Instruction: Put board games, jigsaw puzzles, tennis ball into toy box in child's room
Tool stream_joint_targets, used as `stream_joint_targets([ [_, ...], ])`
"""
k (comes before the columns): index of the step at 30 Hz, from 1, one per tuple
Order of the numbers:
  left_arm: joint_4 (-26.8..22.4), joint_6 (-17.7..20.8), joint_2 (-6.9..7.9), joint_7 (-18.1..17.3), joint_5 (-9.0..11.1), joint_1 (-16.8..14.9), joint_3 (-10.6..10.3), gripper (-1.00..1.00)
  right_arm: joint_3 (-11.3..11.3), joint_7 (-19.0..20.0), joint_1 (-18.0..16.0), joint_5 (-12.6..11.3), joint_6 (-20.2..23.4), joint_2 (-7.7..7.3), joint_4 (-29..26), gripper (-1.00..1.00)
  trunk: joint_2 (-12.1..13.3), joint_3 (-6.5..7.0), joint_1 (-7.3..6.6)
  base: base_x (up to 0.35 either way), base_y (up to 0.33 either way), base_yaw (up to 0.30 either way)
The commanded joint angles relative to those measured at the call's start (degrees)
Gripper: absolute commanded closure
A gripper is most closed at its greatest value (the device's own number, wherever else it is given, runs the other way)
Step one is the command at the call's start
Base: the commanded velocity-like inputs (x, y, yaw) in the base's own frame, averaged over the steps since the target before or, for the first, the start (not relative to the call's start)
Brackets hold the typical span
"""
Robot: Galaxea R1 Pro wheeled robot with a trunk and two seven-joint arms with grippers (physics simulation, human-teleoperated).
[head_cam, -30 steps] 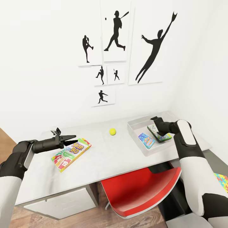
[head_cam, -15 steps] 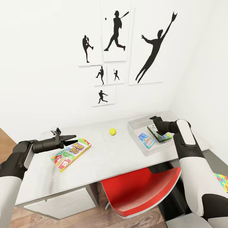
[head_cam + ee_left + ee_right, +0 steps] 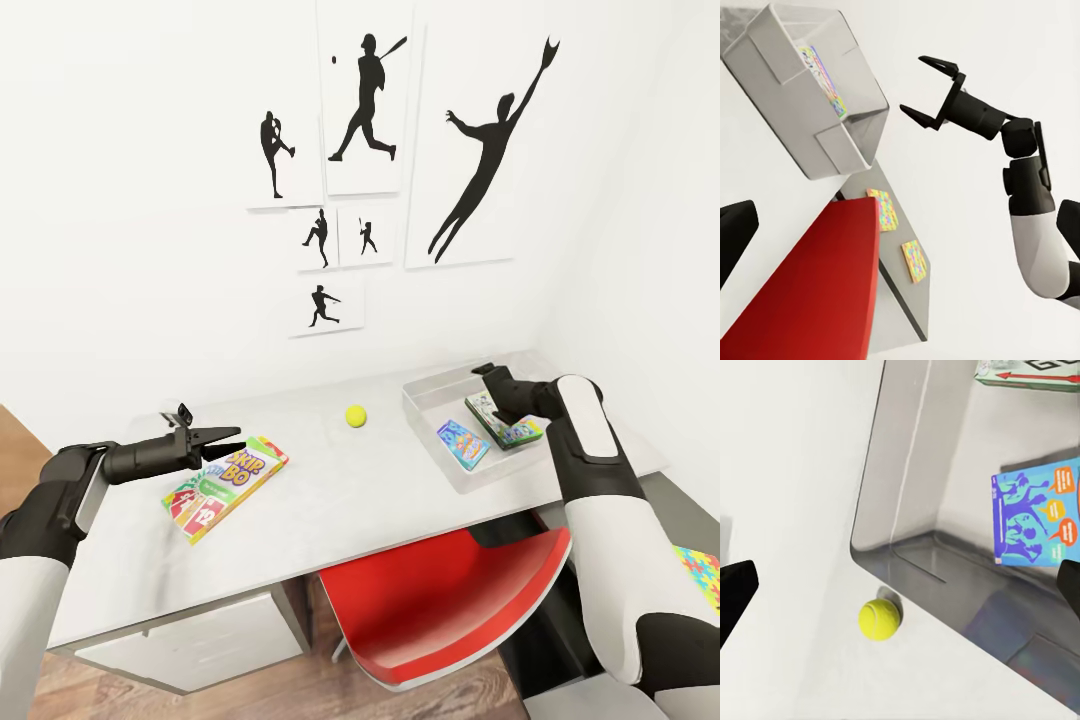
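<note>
Shallow grey toy box [image 3: 432,392] sits at the pale desk top's [image 3: 330,490] 2 o'clock corner, holding 2 game boxes. Right gripper [image 3: 931,91] hovers over it, spread wide. Left gripper [image 3: 230,440] gapes above the SKIP-BO box [image 3: 226,484]. Yellow-green tennis ball [image 3: 879,619] lies on open table between; left wrist view shows 2 jigsaw puzzles [image 3: 883,209].

Head high above table [image 3: 330,500]; right wrist near toy box [image 3: 915,472]

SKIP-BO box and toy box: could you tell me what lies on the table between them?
In the head view, the tennis ball lies on the table between the SKIP-BO box and the toy box, nearer the wall; otherwise that stretch is bare.
</note>
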Motion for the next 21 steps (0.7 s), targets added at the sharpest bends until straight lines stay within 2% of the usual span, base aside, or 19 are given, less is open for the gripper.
stream_joint_targets([
  [1,0.0,0.6,0.02,-0.2,0.1,0.0,0.0,-1.00,-0.1,-0.4,-0.1,-0.3,0.2,0.00,-0.1,-1.00,-0.1,-0.09,0.03,0.000,0.000,0.000],
  [21,0.0,0.6,-0.01,-0.5,0.2,0.0,0.1,-1.00,0.0,-0.4,0.5,-0.3,0.4,0.02,-1.9,-1.00,-0.1,1.63,0.03,0.000,0.000,0.000],
])
